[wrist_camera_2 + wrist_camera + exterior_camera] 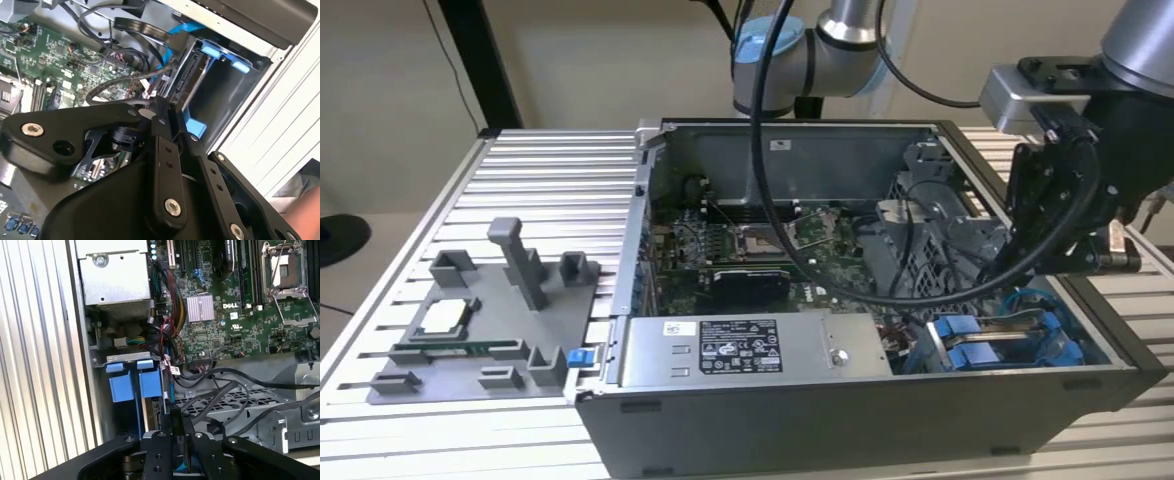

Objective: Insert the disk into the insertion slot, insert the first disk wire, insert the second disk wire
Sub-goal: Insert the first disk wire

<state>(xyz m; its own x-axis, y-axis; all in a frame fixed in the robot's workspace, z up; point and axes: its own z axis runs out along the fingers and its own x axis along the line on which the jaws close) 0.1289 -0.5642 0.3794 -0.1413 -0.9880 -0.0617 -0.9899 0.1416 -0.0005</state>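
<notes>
One disk [150, 415] stands edge-on inside the insertion slot [127, 358], its thin brownish edge showing just under the bright blue tabs [121, 387] of its caddy in the first wrist view. In the second wrist view the disk [189, 75] appears as a dark slab against the slot's grey inner wall, with a blue rail beside it. A black wire [150, 75] curves in over the board and runs up to the gripper's fingertips, clear of the disk's exposed edge. The gripper [176, 415] is above that edge and off to one side. Its two black pads [162, 130] are drawn together with no gap visible between them, and their tips are touching or just beside the wire. I cannot tell whether anything is pinched between them. More black cables [235, 390] loop over a perforated grey metal cage next to the slot. Past these lies the green motherboard [235, 325] with its processor socket [287, 270], and a grey power-supply box [115, 275] stands just beside the slot. In the exterior view the slot [1007, 345] is at the corner of the open computer case [854, 420] toward the exterior view's right. The arm [1134, 60] reaches down into the case above it. The case rests on a ribbed aluminium table [547, 170], and a grey fixture tray [467, 335] holding small parts lies well apart from it, toward the exterior view's left.
</notes>
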